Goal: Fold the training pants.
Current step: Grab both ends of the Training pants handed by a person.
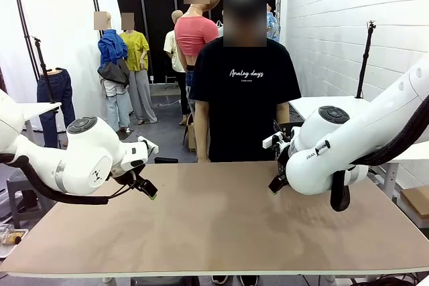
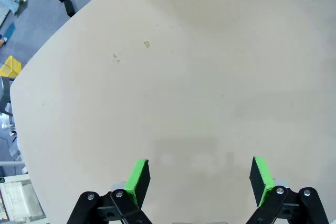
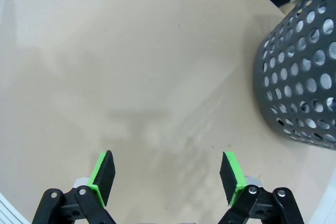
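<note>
The left hand hangs over the tan counter, its green-padded fingers spread wide with nothing between them. The right hand is just as wide and holds nothing. It hangs above plain counter surface, and a dark perforated basket stands near it. Where the training pants lie relative to either hand cannot be told. At the far edge, a person in a black T-shirt stands facing the counter.
</note>
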You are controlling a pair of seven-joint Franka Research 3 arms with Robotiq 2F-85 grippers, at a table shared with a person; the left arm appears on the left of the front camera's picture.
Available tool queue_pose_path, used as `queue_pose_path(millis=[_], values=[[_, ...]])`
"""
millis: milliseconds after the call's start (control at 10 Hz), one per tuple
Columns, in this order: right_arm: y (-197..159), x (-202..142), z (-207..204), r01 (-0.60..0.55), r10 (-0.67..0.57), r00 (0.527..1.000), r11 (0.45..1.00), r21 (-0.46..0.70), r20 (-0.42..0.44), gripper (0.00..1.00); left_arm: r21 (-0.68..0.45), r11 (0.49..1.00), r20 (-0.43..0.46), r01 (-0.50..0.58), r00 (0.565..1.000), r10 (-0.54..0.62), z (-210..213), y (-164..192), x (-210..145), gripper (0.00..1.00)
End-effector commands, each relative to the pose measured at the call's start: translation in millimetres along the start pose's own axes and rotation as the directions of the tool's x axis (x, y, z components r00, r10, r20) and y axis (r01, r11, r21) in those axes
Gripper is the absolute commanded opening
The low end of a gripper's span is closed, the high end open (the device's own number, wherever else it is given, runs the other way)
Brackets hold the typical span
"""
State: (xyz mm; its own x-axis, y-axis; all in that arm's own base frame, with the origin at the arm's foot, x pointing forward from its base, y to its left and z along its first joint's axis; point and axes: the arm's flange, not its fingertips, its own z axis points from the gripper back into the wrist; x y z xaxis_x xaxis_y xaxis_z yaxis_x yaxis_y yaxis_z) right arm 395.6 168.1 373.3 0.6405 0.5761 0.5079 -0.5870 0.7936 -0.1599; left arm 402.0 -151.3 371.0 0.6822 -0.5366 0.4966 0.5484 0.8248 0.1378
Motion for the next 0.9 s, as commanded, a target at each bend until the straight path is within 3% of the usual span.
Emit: queue_pose_path(millis=[0,500,800], values=[[0,0,0,0.0,0.0,1.0,1.0,0.0,0.0,1.0,0.0,1.0,0.0,0.0,1.0,0.0,0,0,0,1.0],[-10,23,64,0.031,-0.029,0.999,0.997,0.065,-0.026,1.0,-0.002,1.0,-0.025,0.0,1.0,0.0,73,-4,33,1.0],[-14,32,111,0.006,-0.007,1.0,0.998,0.06,0.017,1.0,0.001,1.0,0.006,-0.002,1.0,0.002,126,-8,49,1.0]])
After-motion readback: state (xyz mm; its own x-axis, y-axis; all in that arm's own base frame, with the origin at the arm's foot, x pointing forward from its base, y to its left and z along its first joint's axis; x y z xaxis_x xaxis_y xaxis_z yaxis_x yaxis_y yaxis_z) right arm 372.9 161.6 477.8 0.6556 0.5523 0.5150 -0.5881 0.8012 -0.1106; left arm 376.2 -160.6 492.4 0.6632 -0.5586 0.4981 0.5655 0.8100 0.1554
